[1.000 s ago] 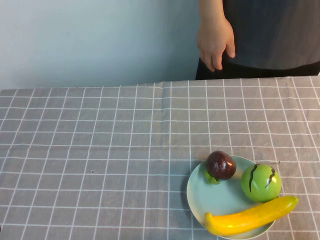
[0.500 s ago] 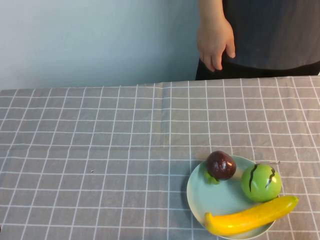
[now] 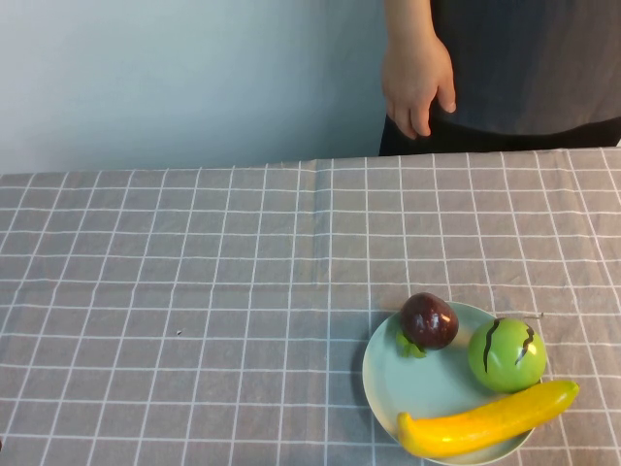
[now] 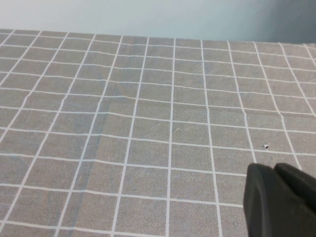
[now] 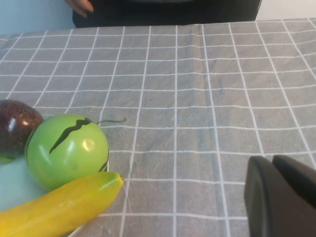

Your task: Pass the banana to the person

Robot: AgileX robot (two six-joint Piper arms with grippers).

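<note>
The banana (image 3: pixel 488 420) is long, glossy and yellow and lies across the near rim of a pale plate (image 3: pixel 388 381) at the near right of the table; it also shows in the right wrist view (image 5: pixel 59 207). The person (image 3: pixel 524 58) stands behind the far edge, with a bare hand (image 3: pixel 417 78) hanging above it. My right gripper (image 5: pixel 271 163) is shut and empty, off to the side of the plate and well apart from the banana. My left gripper (image 4: pixel 274 170) is shut and empty over bare cloth. Neither gripper shows in the high view.
A round green fruit with dark slits (image 3: pixel 506 353) and a dark-purple fruit (image 3: pixel 430 320) sit on the plate beside the banana. A grey checked cloth (image 3: pixel 194 291) covers the table. A pale wall (image 3: pixel 175 78) stands behind.
</note>
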